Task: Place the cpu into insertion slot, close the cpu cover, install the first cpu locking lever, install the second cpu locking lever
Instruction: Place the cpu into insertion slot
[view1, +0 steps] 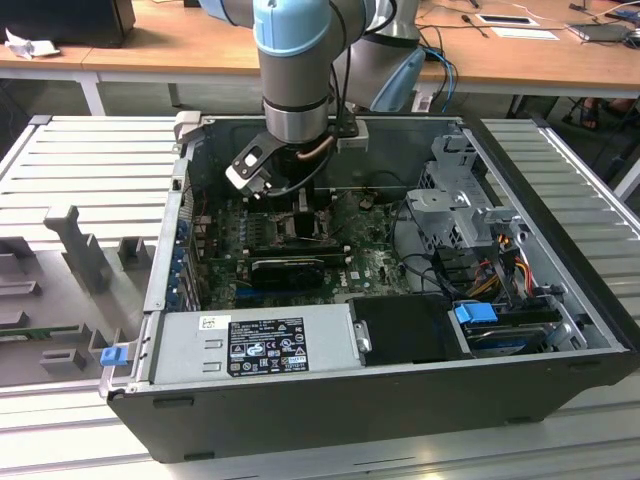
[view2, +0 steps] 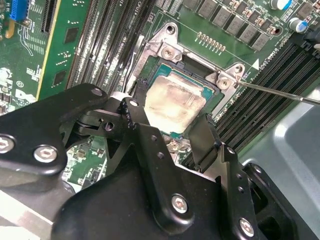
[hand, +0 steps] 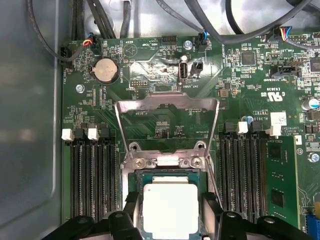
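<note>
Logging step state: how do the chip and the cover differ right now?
Pose: the chip lies flat in the socket; the cover is swung open, away from it.
Shape: the chip is a solid pale plate; the cover is a frame with a big window, green board showing through.
Size: the cover's outline is wider than the chip.
Shared: both are squarish, silvery metal.

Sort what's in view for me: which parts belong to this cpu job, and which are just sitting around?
Job in hand: cpu, lying in the socket; cover, raised; locking lever; gripper, over the cpu.
Just lying about: memory slots; coin battery; cables; power supply.
</note>
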